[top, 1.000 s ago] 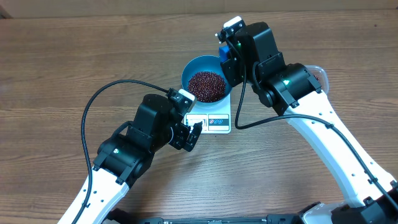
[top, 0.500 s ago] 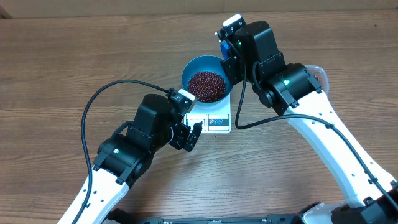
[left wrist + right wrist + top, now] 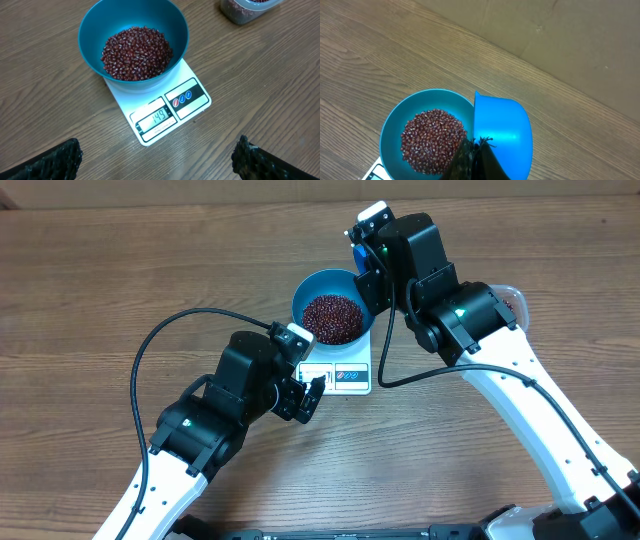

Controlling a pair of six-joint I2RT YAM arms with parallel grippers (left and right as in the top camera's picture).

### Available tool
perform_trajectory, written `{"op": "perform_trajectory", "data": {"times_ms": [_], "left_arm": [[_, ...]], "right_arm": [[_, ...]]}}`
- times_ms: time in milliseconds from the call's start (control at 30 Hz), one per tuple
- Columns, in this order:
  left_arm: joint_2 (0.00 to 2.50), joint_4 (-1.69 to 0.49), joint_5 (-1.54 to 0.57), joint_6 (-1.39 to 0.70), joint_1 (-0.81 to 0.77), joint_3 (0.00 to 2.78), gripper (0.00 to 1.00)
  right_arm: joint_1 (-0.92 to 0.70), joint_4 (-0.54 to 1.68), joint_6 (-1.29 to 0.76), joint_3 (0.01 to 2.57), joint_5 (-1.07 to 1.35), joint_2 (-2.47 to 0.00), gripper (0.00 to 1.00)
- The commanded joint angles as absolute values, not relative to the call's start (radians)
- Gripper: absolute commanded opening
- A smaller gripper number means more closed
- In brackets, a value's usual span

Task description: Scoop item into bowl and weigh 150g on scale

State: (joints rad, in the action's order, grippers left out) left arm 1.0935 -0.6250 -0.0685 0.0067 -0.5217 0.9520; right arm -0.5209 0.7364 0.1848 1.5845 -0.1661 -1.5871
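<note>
Loose, rolling beans (image 3: pixel 136 52) heap in the bowl (image 3: pixel 95 30) on the scale (image 3: pixel 127 102), likely movable only by the scoop (image 3: pixel 502 127). The right gripper (image 3: pixel 474 150) is clamped on it beyond the scale, and the left gripper (image 3: pixel 155 160) gapes empty before the scale.

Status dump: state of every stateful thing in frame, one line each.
scale: on, display reads 149
bowl: upright on the scale, holds beans
scoop: tilted toward the bowl, inside hidden
right gripper: shut on scoop
left gripper: open, empty
tub: holds beans, mostly out of frame
</note>
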Motion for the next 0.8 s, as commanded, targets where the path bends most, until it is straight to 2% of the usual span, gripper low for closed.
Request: {"op": "perform_trajectory", "data": {"times_ms": [0, 200, 433, 767], "left_arm": [[1.092, -0.624, -0.078, 0.019, -0.516, 0.971, 1.0], [1.092, -0.624, -0.078, 0.019, -0.516, 0.971, 1.0], [1.092, -0.624, -0.078, 0.019, -0.516, 0.971, 1.0], [1.092, -0.624, -0.078, 0.019, -0.516, 0.971, 1.0]], "right_arm": [[-0.53, 0.735, 0.143, 1.61, -0.18, -1.567, 0.04], [-0.505, 0.734, 0.009, 1.611, -0.165, -1.567, 0.04], [-0.407, 0.719, -0.108, 1.611, 0.012, -1.566, 0.04], [-0.281, 0.739, -0.149, 1.61, 0.106, -1.567, 0.04]]}}
